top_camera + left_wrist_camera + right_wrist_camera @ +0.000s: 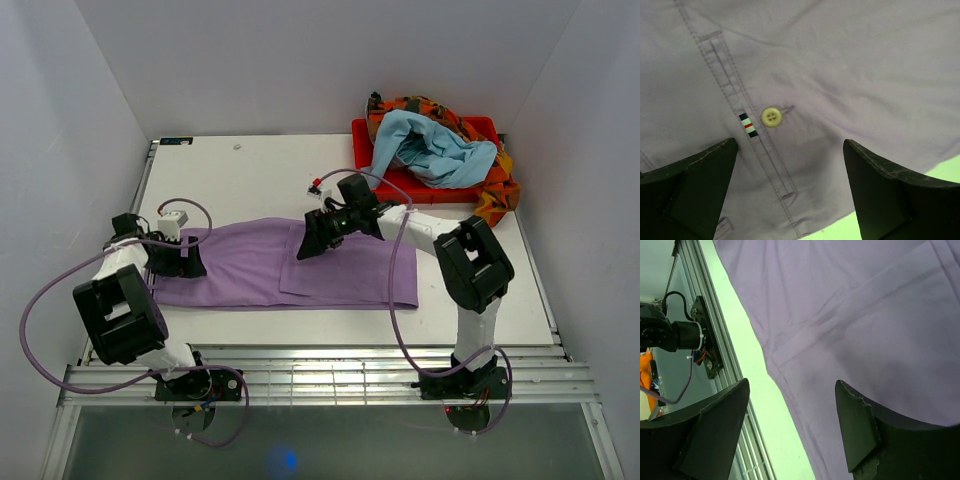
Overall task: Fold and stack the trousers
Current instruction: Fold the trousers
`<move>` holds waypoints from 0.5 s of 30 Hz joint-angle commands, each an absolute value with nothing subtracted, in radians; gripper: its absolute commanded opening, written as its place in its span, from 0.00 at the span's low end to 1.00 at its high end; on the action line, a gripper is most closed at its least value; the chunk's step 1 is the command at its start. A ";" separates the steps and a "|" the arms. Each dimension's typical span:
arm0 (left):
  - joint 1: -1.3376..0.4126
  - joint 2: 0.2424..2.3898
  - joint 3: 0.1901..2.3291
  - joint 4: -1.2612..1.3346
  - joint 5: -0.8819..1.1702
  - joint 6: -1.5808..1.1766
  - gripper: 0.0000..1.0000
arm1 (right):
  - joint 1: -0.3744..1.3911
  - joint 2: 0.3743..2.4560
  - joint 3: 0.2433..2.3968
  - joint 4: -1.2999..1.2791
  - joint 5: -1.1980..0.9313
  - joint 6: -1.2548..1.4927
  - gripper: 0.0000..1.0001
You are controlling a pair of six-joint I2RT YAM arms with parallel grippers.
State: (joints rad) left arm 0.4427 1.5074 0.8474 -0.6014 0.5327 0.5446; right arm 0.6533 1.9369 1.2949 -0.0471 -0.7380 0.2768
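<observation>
1. Top external view: the trousers (290,265) lie flat across the middle of the table (250,170), running left to right. Their right part carries a second layer of the same cloth, doubled over.
2. Left gripper (185,262) sits at the left end of the trousers. Right gripper (310,245) sits over the left edge of the doubled layer.
3. Left wrist view: left gripper (790,145) spread wide, nothing between the fingers. Below it is a back pocket, with a pale button (771,116) and a small striped tag (748,125) just beside it.
4. Right wrist view: right gripper (792,385) spread, holding nothing, over the near hem of the cloth and bare table.
5. Far right: red bin (362,140) holding a blue cloth (430,150) and an orange patterned cloth (497,195), well apart from the trousers.
</observation>
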 commanded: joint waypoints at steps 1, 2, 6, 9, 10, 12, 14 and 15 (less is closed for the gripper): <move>0.436 1.411 0.928 -0.690 0.705 0.572 0.98 | 0.579 1.804 1.347 -0.210 -0.767 0.144 0.75; 0.427 1.392 0.954 -0.713 0.733 0.577 0.98 | 0.556 1.786 1.339 -0.245 -0.776 0.118 0.72; 0.292 1.309 1.008 -0.753 0.798 0.545 0.98 | 0.380 1.688 1.243 -0.389 -0.781 -0.006 0.58; 0.151 1.301 1.006 -0.698 0.808 0.430 0.97 | 0.252 1.657 1.204 -0.469 -0.685 -0.164 0.47; 0.123 1.310 1.006 -0.677 0.811 0.398 0.95 | 0.226 1.655 1.200 -0.477 -0.655 -0.191 0.41; 0.046 1.339 1.014 -0.612 0.828 0.310 0.88 | 0.183 1.670 1.207 -0.540 -0.550 -0.287 0.35; -0.035 1.393 1.028 -0.530 0.816 0.244 0.84 | 0.167 1.686 1.189 -0.578 -0.517 -0.339 0.28; -0.053 1.414 1.035 -0.506 0.813 0.217 0.82 | 0.167 1.698 1.172 -0.578 -0.485 -0.345 0.26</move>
State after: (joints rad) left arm 0.0067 1.3621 1.0019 -0.6140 0.7807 0.3614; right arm 0.1562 1.6749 1.2137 -0.4603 -0.5949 -0.1997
